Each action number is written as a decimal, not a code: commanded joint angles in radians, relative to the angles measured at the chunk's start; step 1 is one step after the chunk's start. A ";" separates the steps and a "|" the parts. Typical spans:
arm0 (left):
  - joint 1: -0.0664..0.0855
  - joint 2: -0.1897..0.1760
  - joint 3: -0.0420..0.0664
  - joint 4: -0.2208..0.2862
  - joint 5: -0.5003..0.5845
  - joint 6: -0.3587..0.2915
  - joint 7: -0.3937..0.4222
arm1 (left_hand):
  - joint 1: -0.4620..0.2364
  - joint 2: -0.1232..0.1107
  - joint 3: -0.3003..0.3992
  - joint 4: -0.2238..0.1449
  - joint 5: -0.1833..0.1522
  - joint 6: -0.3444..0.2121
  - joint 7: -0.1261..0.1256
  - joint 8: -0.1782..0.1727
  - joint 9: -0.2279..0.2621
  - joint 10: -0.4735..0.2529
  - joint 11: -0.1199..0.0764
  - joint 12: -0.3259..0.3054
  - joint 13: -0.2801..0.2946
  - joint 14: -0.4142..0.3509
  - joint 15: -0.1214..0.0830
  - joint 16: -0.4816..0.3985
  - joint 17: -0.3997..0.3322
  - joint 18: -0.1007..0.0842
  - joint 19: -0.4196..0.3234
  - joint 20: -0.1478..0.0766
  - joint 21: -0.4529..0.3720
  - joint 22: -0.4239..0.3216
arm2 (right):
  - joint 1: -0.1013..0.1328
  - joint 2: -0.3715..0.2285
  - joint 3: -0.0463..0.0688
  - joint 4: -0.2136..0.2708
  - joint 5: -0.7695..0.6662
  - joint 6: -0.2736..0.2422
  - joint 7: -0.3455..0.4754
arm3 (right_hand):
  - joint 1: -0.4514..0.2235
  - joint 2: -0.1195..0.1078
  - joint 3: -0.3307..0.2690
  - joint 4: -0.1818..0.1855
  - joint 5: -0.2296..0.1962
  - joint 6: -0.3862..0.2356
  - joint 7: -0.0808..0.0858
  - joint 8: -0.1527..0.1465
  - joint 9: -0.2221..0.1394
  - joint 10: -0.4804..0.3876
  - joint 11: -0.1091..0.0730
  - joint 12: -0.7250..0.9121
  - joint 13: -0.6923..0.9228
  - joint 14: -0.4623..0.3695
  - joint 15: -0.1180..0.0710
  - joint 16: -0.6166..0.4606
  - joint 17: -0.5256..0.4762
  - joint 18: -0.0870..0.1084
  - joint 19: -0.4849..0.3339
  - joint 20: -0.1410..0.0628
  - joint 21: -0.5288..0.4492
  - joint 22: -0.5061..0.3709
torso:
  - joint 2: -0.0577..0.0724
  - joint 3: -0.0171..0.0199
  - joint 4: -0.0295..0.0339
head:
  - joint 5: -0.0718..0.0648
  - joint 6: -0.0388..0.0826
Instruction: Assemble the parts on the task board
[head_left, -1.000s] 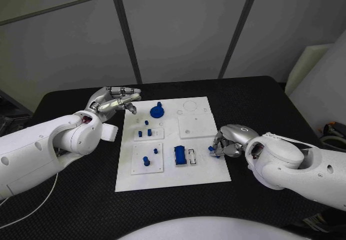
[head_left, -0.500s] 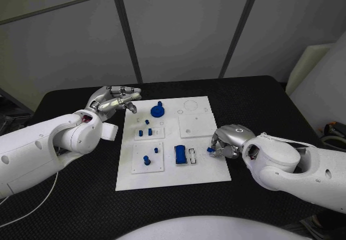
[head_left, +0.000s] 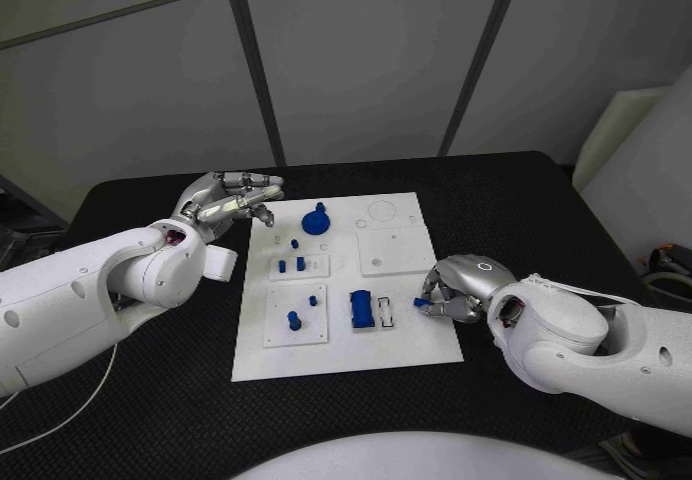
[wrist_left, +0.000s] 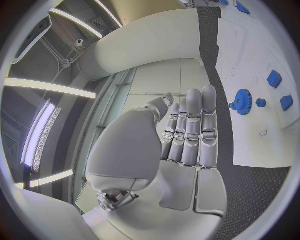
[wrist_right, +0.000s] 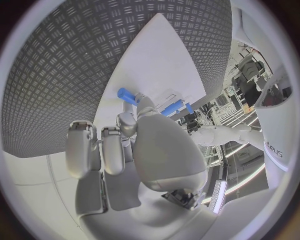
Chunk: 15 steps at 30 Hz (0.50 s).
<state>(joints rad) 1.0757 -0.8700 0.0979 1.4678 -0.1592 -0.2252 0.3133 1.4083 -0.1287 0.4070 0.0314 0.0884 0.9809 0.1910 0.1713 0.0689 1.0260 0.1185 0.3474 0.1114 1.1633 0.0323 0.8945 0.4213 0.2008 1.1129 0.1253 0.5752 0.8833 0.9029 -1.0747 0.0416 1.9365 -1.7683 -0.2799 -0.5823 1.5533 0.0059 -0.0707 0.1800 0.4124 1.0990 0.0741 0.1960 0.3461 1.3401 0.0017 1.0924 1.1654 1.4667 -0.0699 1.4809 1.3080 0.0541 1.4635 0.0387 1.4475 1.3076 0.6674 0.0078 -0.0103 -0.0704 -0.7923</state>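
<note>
Your task board (head_left: 346, 345) lies flat in the middle of the black table (head_left: 534, 200), long side running away from the robot. On it you have several blue parts: a gear-shaped piece (head_left: 316, 219) near the far left corner, a small peg (head_left: 294, 243) just behind a pair of small upright blocks (head_left: 291, 266), another small peg (head_left: 312, 300) and a taller post (head_left: 291, 321) on the near left tile, and a larger rectangular block (head_left: 358, 309) near the middle, standing just beside a white slotted piece (head_left: 385, 311).

At the board's right edge, your right hand (head_left: 459, 288) sits low with its fingers curled inward. A small blue part (head_left: 424, 301) shows at its fingertips (head_left: 433, 305); the right wrist view shows a blue cylinder (wrist_right: 127, 94) pinched at the fingertip over the white board, so the hand has hold of it. Whether the piece touches the board you cannot tell.

Your left hand (head_left: 227, 203) hovers off the board's far left corner, above the table. Its fingers (wrist_left: 190, 131) lie extended side by side and grip nothing; the left wrist view shows the gear (wrist_left: 242, 102) beyond the fingertips, apart from them.
</note>
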 joint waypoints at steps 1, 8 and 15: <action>0.001 0.000 0.001 0.003 0.002 0.011 0.001 | 0.004 0.009 -0.007 0.000 -0.002 -0.008 0.002 0.007 0.000 -0.005 0.000 0.003 0.001 -0.008 0.002 0.001 -0.001 -0.018 -0.005 0.005 -0.006 -0.002 | 0.001 0.000 0.000 0.016 0.097 -0.103 -0.021 | 0.024 0.018 0.013 0.002 0.007 0.012 -0.009 0.011 0.021 0.022 -0.015 0.023 0.043 0.074 -0.009 0.004 0.117 -0.014 0.022 -0.007 0.006 0.100 | 0.000 0.0002 0.0002 | 0.003 -0.001; 0.001 -0.001 0.001 0.004 0.002 0.011 0.001 | 0.004 0.009 -0.007 0.000 -0.002 -0.008 0.002 0.007 0.000 -0.005 0.000 0.003 0.001 -0.008 0.002 0.001 -0.001 -0.018 -0.005 0.005 -0.006 -0.002 | 0.002 0.006 0.001 0.047 0.166 -0.208 -0.019 | 0.004 0.000 0.037 0.014 0.006 0.011 -0.011 0.013 0.026 0.026 -0.016 0.025 0.046 0.075 -0.009 0.005 0.119 -0.015 0.023 -0.008 0.007 0.101 | 0.000 -0.0011 -0.0002 | 0.006 0.001; 0.001 -0.003 0.001 0.007 0.002 0.011 0.001 | 0.004 0.009 -0.007 0.000 -0.002 -0.008 0.002 0.007 0.000 -0.005 0.000 0.003 0.001 -0.008 0.002 0.001 -0.001 -0.018 -0.005 0.005 -0.006 -0.002 | 0.002 0.024 0.002 0.057 0.225 -0.257 -0.013 | -0.016 -0.015 0.060 0.028 -0.005 0.010 -0.012 0.014 0.029 0.029 -0.017 0.028 0.050 0.075 -0.010 0.006 0.121 -0.015 0.024 -0.008 0.009 0.104 | 0.001 -0.0002 -0.0003 | 0.010 -0.001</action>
<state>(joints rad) 1.0755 -0.8723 0.0979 1.4719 -0.1592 -0.2251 0.3127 1.4083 -0.1287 0.4070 0.0314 0.0884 0.9808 0.1910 0.1713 0.0688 1.0261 0.1185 0.3474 0.1112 1.1633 0.0323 0.8945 0.4214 0.2009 1.1129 0.1253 0.5753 0.8833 0.9036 -1.0527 0.0429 1.9907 -1.6023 -0.4748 -0.5962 1.5511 0.0038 -0.0150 0.2083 0.4113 1.0987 0.0743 0.1959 0.2094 1.3455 0.0036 1.0924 1.1514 1.4663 -0.0700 1.4809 1.3079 0.0542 1.4671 0.0351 1.4514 1.3075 0.6676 0.0071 -0.0101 -0.0617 -0.7930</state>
